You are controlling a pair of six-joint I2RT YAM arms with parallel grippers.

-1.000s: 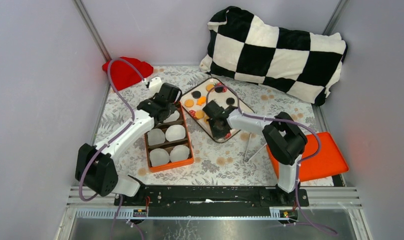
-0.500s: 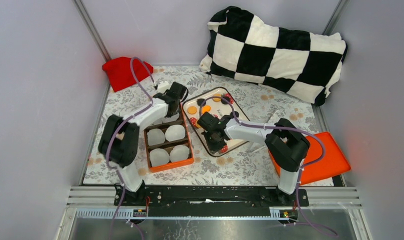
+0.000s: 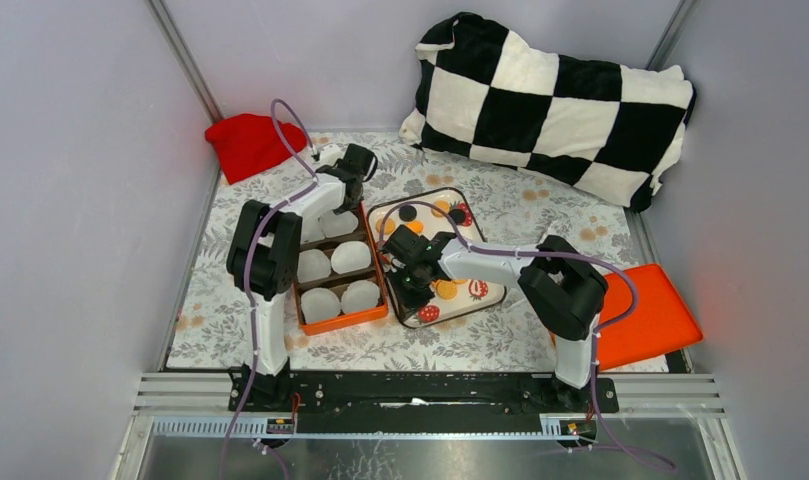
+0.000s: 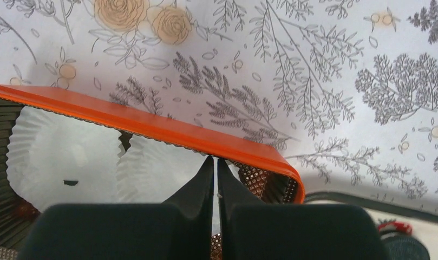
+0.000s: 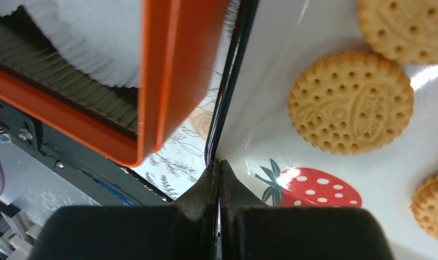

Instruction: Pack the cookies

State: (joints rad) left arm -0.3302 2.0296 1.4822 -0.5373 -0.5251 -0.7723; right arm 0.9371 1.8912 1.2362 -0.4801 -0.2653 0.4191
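None of the cookies (image 5: 351, 103) has been packed yet; the golden and black discs are all seen on the strawberry-printed tray (image 5: 270, 65), near the middle of the tabletop (image 4: 314, 81), and the white paper cups (image 4: 59, 151) in the orange box (image 4: 151, 125) look bare. Within the last second the tray has been dragged toward the near edge and turned, so that its rim now lies just beside the box; the right pincer (image 5: 217, 162) is pressed together on that dark rim. The left pincer (image 4: 213, 160) has been carried to the far end of the box; its fingers are nearly closed and appear to pinch the box's far wall, though the contact is partly hidden. With tray and box brought together, shorter transfers are likely; both rims would have to be released first.
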